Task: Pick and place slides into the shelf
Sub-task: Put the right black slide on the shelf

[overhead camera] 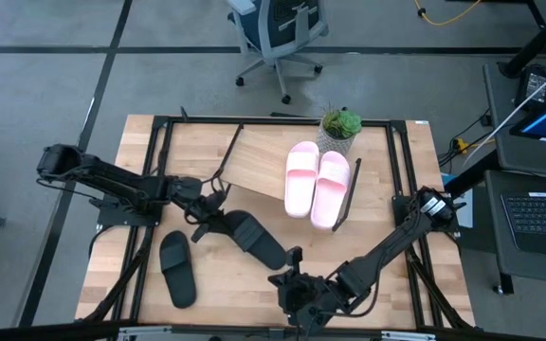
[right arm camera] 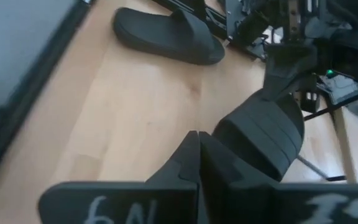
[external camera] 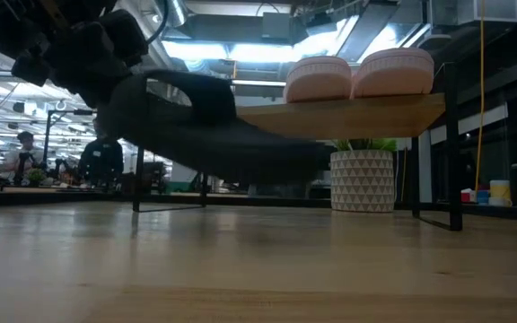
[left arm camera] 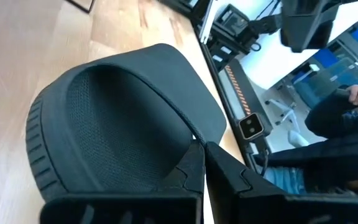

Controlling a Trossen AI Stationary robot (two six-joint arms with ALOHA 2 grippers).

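Note:
A black slide (overhead camera: 256,239) hangs above the table with my left gripper (overhead camera: 213,216) shut on its strap end; in the low view this slide (external camera: 223,135) is clear of the tabletop. A second black slide (overhead camera: 176,268) lies sole-down on the table at the near left. Two pink slides (overhead camera: 316,185) rest side by side, soles down, on the shelf (overhead camera: 254,166) at the far middle. My right gripper (right arm camera: 199,149) is shut with nothing in it, near the table's front edge, beside the lifted slide (right arm camera: 266,130). My left gripper pinches the edge of the black slide's strap (left arm camera: 188,134) between its two fingers (left arm camera: 229,171). The fingers come from the table's left, slanting a little downward. The slide is lifted clear of the table, nearly level, reaching away from the fingers toward the table's right.
A potted plant (overhead camera: 339,128) in a white patterned pot stands at the far edge by the shelf. A black metal frame (overhead camera: 159,180) borders the wooden table. An office chair (overhead camera: 278,33) stands on the floor beyond. A person's sleeve (left arm camera: 340,118) shows past the table's edge.

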